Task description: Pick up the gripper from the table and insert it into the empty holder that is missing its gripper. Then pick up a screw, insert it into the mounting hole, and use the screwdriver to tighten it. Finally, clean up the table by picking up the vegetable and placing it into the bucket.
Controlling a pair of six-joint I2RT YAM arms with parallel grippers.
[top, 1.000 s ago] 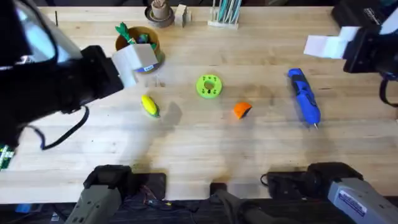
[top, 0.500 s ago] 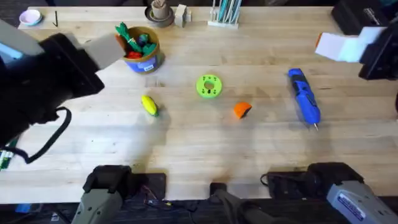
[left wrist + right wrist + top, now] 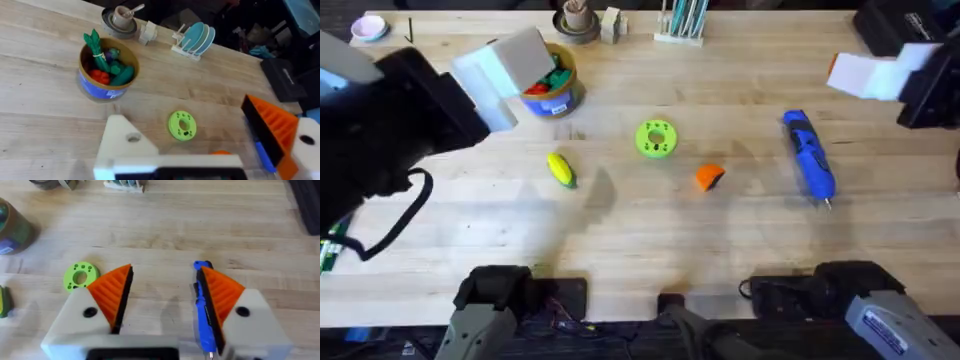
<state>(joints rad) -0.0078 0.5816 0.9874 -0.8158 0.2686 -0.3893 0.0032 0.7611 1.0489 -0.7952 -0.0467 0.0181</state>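
Since the left claw lacks 1 orange tip, everything here is laid out around that gap.

Left gripper [image 3: 200, 165]: fingers apart, nothing between them; 1 finger wears an orange ribbed tip [image 3: 270, 127], the other is the bare white holder [image 3: 125, 147].
Mounting hole [image 3: 133, 138]: dark, round, facing up on the holder's side, so a screw could go in from above.
Right gripper [image 3: 162, 305]: fingers apart, empty, both orange pads fitted; this is probably the arm meant to do the fitting.
Gripper [image 3: 708, 177]: loose orange wedge on the table, forward of the left fingers and between the 2 arms, within reach of either.
Green disc [image 3: 656, 138]: just beside the wedge; what its holes carry I cannot tell.
Screwdriver [image 3: 809, 155]: lying flat below the right fingers, on that arm's side.
Vegetable [image 3: 561, 170]: yellow, on the wood near the left arm, apart from the bucket.
Bucket [image 3: 102, 90]: beyond the left fingers, already holding red and green toys.
Stage: judged as the very start, nothing picked up.
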